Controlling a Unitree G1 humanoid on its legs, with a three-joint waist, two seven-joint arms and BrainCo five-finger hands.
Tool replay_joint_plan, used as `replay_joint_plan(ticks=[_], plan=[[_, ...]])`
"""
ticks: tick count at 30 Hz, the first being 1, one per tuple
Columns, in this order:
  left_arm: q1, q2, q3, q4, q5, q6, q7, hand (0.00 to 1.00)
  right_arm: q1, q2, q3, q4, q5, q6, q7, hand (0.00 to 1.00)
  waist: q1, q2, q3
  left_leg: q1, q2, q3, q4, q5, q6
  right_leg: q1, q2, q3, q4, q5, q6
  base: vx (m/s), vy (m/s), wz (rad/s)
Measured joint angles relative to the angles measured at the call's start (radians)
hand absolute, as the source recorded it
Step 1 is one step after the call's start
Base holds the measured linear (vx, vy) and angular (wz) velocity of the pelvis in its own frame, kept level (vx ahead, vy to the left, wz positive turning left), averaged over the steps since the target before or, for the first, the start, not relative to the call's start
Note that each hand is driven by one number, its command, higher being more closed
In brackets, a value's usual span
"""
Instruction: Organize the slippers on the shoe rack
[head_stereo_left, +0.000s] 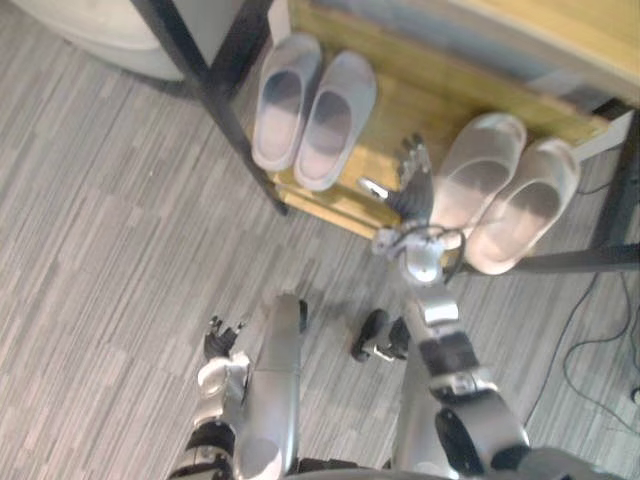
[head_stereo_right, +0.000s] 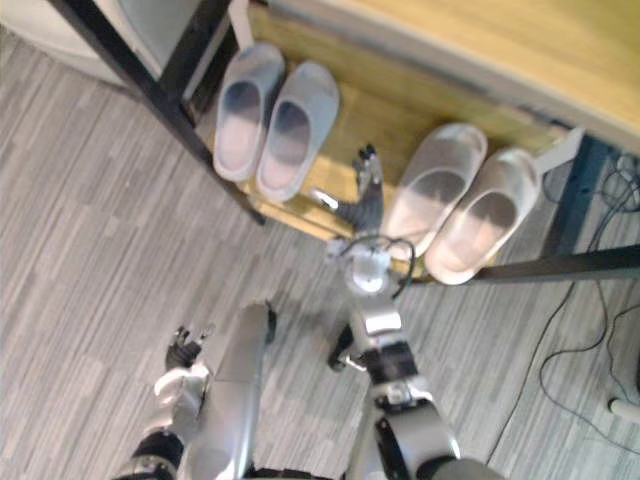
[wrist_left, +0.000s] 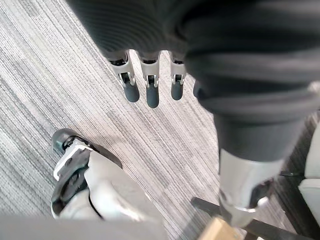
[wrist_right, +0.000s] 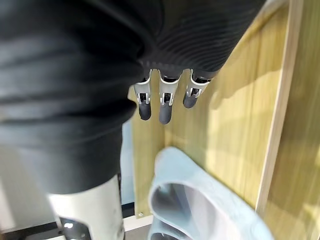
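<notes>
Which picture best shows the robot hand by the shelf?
Left eye view: the right hand shows whole, fingers straight, above the wooden shelf between grey slippers and pale slippers. The right eye view shows much the same; the right wrist view, its cover and fingers from close.

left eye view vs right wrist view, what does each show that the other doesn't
Left eye view adds: two slipper pairs on the shelf, a grey pair and a pale pair, the black frame, the floor, and the left hand low over it. Right wrist view adds: the right hand from close, fingers straight, holding nothing, apart from a slipper. Both: right hand, wooden shelf, a slipper.
</notes>
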Motion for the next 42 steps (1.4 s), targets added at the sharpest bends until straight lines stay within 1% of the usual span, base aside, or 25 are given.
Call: replay_joint_plan(ticks=[1, 2, 3, 5, 6, 9, 10, 12, 14, 15, 17, 18, 20, 21, 23, 25, 27, 29, 32, 35, 37, 38, 40, 41, 42], plan=[[0.018, -0.002, -0.004, 0.0, 0.003, 0.0, -0.009, 0.0, 0.05, 0.001, 0.023, -0.036, -0.022, 0.0, 0.02, 0.0, -0.007, -0.001, -0.003, 0.061, 0.014, 0.02, -0.051, 0.006, 0.008, 0.054, 0.011, -0.001, -0.054, 0.016, 0.006, 0.11, 0.027, -0.24], [0.035, -0.001, -0.018, 0.002, 0.011, 0.001, -0.013, 0.0, 0.105, 0.0, 0.041, -0.072, -0.037, -0.001, 0.041, 0.0, -0.021, -0.003, -0.006, 0.122, 0.019, 0.034, -0.108, 0.02, 0.012, 0.112, 0.016, -0.008, -0.111, 0.037, 0.005, 0.14, 0.033, -0.17], [0.044, 0.0, -0.027, 0.003, 0.015, 0.002, -0.019, 0.0, 0.129, 0.001, 0.049, -0.082, -0.049, -0.003, 0.049, 0.0, -0.027, -0.005, -0.009, 0.15, 0.02, 0.039, -0.137, 0.028, 0.012, 0.139, 0.019, -0.01, -0.137, 0.045, 0.007, 0.14, 0.037, -0.09], [0.081, 0.01, -0.061, 0.014, 0.051, 0.003, -0.035, 0.0, 0.246, 0.0, 0.066, -0.111, -0.083, -0.007, 0.093, 0.0, -0.038, -0.017, -0.063, 0.244, 0.023, 0.065, -0.262, 0.07, 0.01, 0.22, 0.036, -0.013, -0.257, 0.093, 0.006, 0.16, 0.037, -0.07], [0.095, 0.01, -0.073, 0.018, 0.063, 0.003, -0.044, 0.0, 0.289, -0.001, 0.066, -0.112, -0.1, -0.01, 0.109, 0.0, -0.042, -0.021, -0.087, 0.277, 0.021, 0.071, -0.312, 0.086, 0.011, 0.251, 0.041, -0.015, -0.303, 0.109, 0.011, 0.2, 0.044, -0.04], [0.114, 0.033, -0.154, 0.07, 0.091, 0.003, -0.058, 0.0, 0.424, -0.02, 0.054, -0.093, -0.155, -0.011, 0.155, 0.0, -0.059, -0.034, -0.154, 0.407, 0.008, 0.096, -0.492, 0.148, 0.018, 0.362, 0.053, -0.023, -0.461, 0.164, 0.027, 0.2, 0.042, 0.02], [0.116, 0.04, -0.177, 0.088, 0.096, 0.004, -0.067, 0.0, 0.449, -0.028, 0.051, -0.068, -0.175, -0.011, 0.164, 0.0, -0.07, -0.037, -0.17, 0.442, 0.002, 0.101, -0.545, 0.168, 0.02, 0.39, 0.055, -0.024, -0.504, 0.181, 0.029, 0.18, 0.044, 0.01], [0.126, 0.047, -0.213, 0.12, 0.12, 0.005, -0.077, 0.0, 0.479, -0.031, 0.005, 0.031, -0.189, -0.01, 0.183, 0.0, -0.091, -0.032, -0.198, 0.523, -0.001, 0.116, -0.654, 0.208, 0.024, 0.465, 0.073, -0.025, -0.618, 0.229, 0.042, 0.18, 0.067, -0.09], [0.134, 0.044, -0.24, 0.143, 0.139, 0.006, -0.092, 0.0, 0.501, -0.031, -0.066, 0.115, -0.214, -0.006, 0.189, 0.0, -0.102, -0.025, -0.22, 0.588, -0.003, 0.135, -0.748, 0.243, 0.027, 0.526, 0.091, -0.021, -0.72, 0.277, 0.05, 0.12, 0.077, -0.17], [0.134, 0.044, -0.245, 0.148, 0.146, 0.006, -0.093, 0.0, 0.507, -0.032, -0.083, 0.134, -0.215, -0.006, 0.189, 0.0, -0.106, -0.023, -0.222, 0.605, -0.003, 0.138, -0.769, 0.251, 0.028, 0.544, 0.095, -0.021, -0.743, 0.288, 0.054, 0.12, 0.077, -0.16], [0.15, 0.045, -0.249, 0.163, 0.162, 0.014, -0.104, 0.0, 0.527, -0.033, -0.157, 0.231, -0.216, -0.004, 0.184, 0.0, -0.113, -0.014, -0.244, 0.675, -0.005, 0.16, -0.851, 0.279, 0.032, 0.61, 0.113, -0.013, -0.844, 0.334, 0.064, 0.12, 0.062, -0.16], [0.153, 0.045, -0.249, 0.164, 0.167, 0.017, -0.105, 0.0, 0.528, -0.033, -0.171, 0.249, -0.215, -0.004, 0.184, 0.0, -0.114, -0.01, -0.249, 0.687, -0.006, 0.161, -0.863, 0.282, 0.033, 0.624, 0.115, -0.013, -0.862, 0.342, 0.064, 0.09, 0.051, -0.13], [0.167, 0.047, -0.249, 0.191, 0.197, 0.024, -0.114, 0.0, 0.542, -0.039, -0.225, 0.349, -0.215, 0.0, 0.178, 0.0, -0.127, 0.01, -0.272, 0.735, -0.01, 0.164, -0.9, 0.29, 0.034, 0.69, 0.127, -0.012, -0.943, 0.376, 0.073, 0.07, 0.053, -0.03], [0.172, 0.047, -0.249, 0.193, 0.199, 0.025, -0.114, 0.0, 0.542, -0.04, -0.235, 0.371, -0.215, 0.0, 0.176, 0.0, -0.129, 0.014, -0.278, 0.74, -0.011, 0.164, -0.901, 0.29, 0.034, 0.702, 0.129, -0.012, -0.959, 0.384, 0.074, 0.05, 0.047, -0.03], [0.188, 0.049, -0.249, 0.205, 0.23, 0.025, -0.116, 0.0, 0.543, -0.044, -0.264, 0.465, -0.214, 0.008, 0.169, 0.0, -0.13, 0.029, -0.304, 0.766, -0.012, 0.176, -0.921, 0.294, 0.036, 0.738, 0.139, -0.003, -1.018, 0.413, 0.076, 0.02, 0.027, -0.1], [0.193, 0.05, -0.249, 0.213, 0.247, 0.027, -0.118, 0.0, 0.541, -0.048, -0.27, 0.531, -0.214, 0.011, 0.169, 0.0, -0.13, 0.036, -0.311, 0.78, -0.014, 0.181, -0.935, 0.301, 0.038, 0.756, 0.146, 0.001, -1.047, 0.43, 0.076, -0.02, 0.007, -0.07], [0.194, 0.052, -0.25, 0.226, 0.249, 0.027, -0.119, 0.0, 0.534, -0.047, -0.291, 0.611, -0.211, 0.012, 0.17, 0.0, -0.129, 0.038, -0.314, 0.794, -0.016, 0.182, -0.95, 0.309, 0.039, 0.773, 0.151, 0.004, -1.072, 0.445, 0.074, -0.04, 0.003, -0.05], [0.197, 0.056, -0.258, 0.23, 0.276, 0.03, -0.119, 0.0, 0.531, -0.05, -0.31, 0.719, -0.204, 0.018, 0.171, 0.0, -0.129, 0.033, -0.322, 0.813, -0.017, 0.182, -0.969, 0.319, 0.04, 0.794, 0.159, 0.008, -1.098, 0.457, 0.073, -0.04, -0.006, -0.01], [0.198, 0.062, -0.268, 0.232, 0.289, 0.032, -0.119, 0.0, 0.523, -0.049, -0.328, 0.772, -0.177, 0.025, 0.177, 0.0, -0.129, 0.029, -0.327, 0.829, -0.017, 0.183, -0.977, 0.322, 0.039, 0.81, 0.162, 0.01, -1.118, 0.469, 0.071, -0.03, -0.008, -0.11], [0.184, 0.071, -0.328, 0.243, 0.325, 0.034, -0.119, 0.0, 0.515, -0.06, -0.334, 0.81, -0.164, 0.027, 0.187, 0.0, -0.131, 0.025, -0.333, 0.854, -0.021, 0.177, -0.997, 0.333, 0.042, 0.835, 0.162, 0.006, -1.135, 0.474, 0.079, -0.05, -0.004, 0.04], [0.173, 0.072, -0.401, 0.238, 0.345, 0.033, -0.119, 0.0, 0.516, -0.069, -0.334, 0.836, -0.162, 0.029, 0.193, 0.0, -0.134, 0.02, -0.344, 0.865, -0.027, 0.157, -1.004, 0.338, 0.045, 0.85, 0.159, -0.005, -1.147, 0.475, 0.083, -0.06, 0.008, 0.22], [0.173, 0.072, -0.417, 0.233, 0.345, 0.034, -0.119, 0.0, 0.517, -0.07, -0.334, 0.838, -0.162, 0.029, 0.193, 0.0, -0.134, 0.02, -0.346, 0.865, -0.028, 0.155, -1.004, 0.338, 0.045, 0.852, 0.158, -0.007, -1.148, 0.474, 0.083, -0.05, 0.017, 0.2], [0.174, 0.075, -0.541, 0.161, 0.345, 0.034, -0.121, 0.0, 0.515, -0.072, -0.332, 0.848, -0.162, 0.029, 0.194, 0.0, -0.133, 0.019, -0.351, 0.866, -0.034, 0.146, -1.007, 0.337, 0.045, 0.857, 0.151, -0.014, -1.148, 0.475, 0.085, -0.02, 0.027, 0.13], [0.175, 0.076, -0.571, 0.134, 0.345, 0.034, -0.122, 0.0, 0.515, -0.072, -0.332, 0.848, -0.162, 0.029, 0.194, 0.0, -0.134, 0.019, -0.351, 0.865, -0.036, 0.143, -1.01, 0.338, 0.046, 0.857, 0.15, -0.015, -1.148, 0.476, 0.086, -0.03, 0.03, 0.11], [0.178, 0.08, -0.637, 0.051, 0.343, 0.033, -0.13, 0.0, 0.515, -0.072, -0.33, 0.849, -0.162, 0.029, 0.194, 0.0, -0.134, 0.018, -0.352, 0.865, -0.037, 0.137, -1.022, 0.342, 0.05, 0.858, 0.148, -0.018, -1.148, 0.476, 0.086, 0.0, 0.017, 0.13]])
